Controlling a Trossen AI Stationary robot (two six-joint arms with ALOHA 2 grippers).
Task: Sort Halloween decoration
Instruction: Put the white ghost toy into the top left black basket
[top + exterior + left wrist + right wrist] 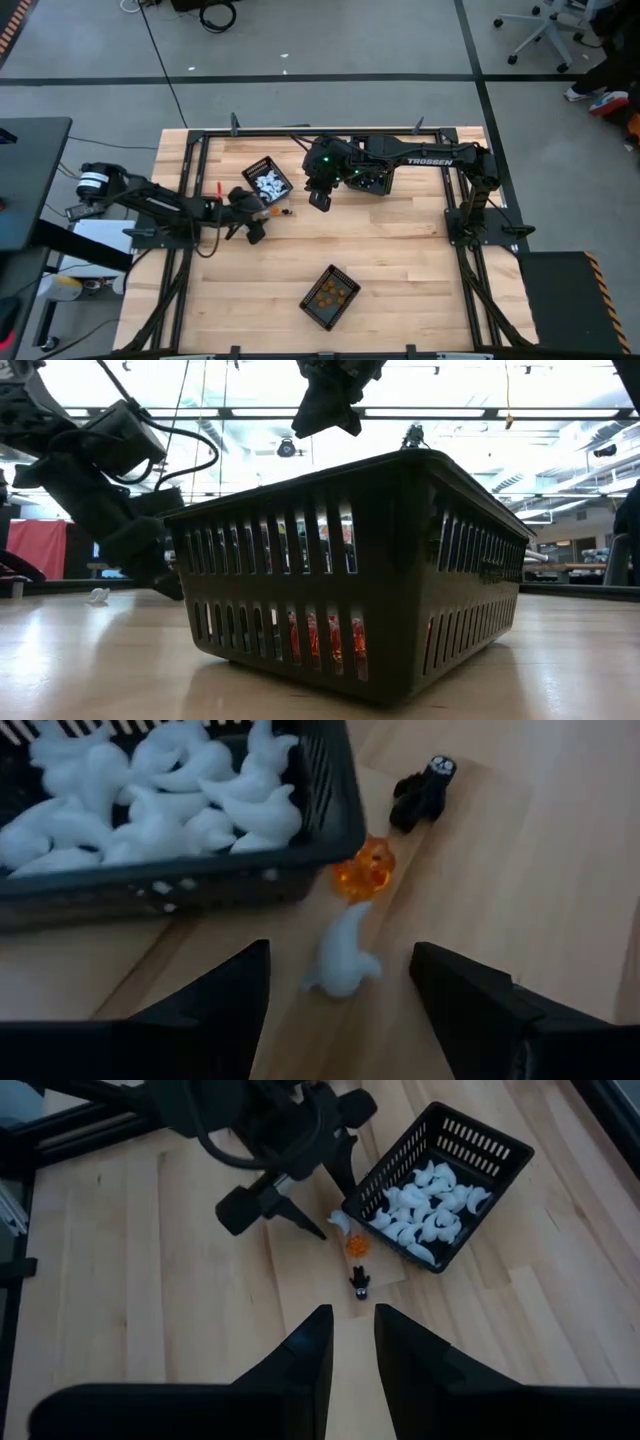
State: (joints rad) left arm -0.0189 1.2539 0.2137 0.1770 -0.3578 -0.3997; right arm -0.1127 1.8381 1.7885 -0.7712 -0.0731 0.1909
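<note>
Claw fingers of the left arm (340,1010) are being held wide apart and low over the surface (400,260), with nothing gripped; a white ghost trinket (343,955) is lying on the wood between the 2 fingertips, touched by neither. Just beyond it, an orange trinket (362,875) is resting against the outer wall of a black mesh basket (330,800), and a black trinket (422,792) is lying near, a little apart from the orange 1. That basket is being filled with many white ghosts (150,805); in the high view it (252,172) is sitting near the surface's far edge, left of the middle, with the left claw (250,226) just at its near side.

The right claw (352,1342) is being held high above bare wood to the right of that spot, its 2 fingers drawn nearly together with only a narrow gap and nothing seen between them. From its wrist view, the white (338,1219), orange (354,1243) and black (360,1283) trinkets are lying in a short row off the basket's (500,1155) corner.

A 2nd basket (346,282), holding orange pieces (327,294), is sitting near the surface's front edge, around the middle. A 3rd basket (374,182) is partly hidden under the right arm near the far edge.
</note>
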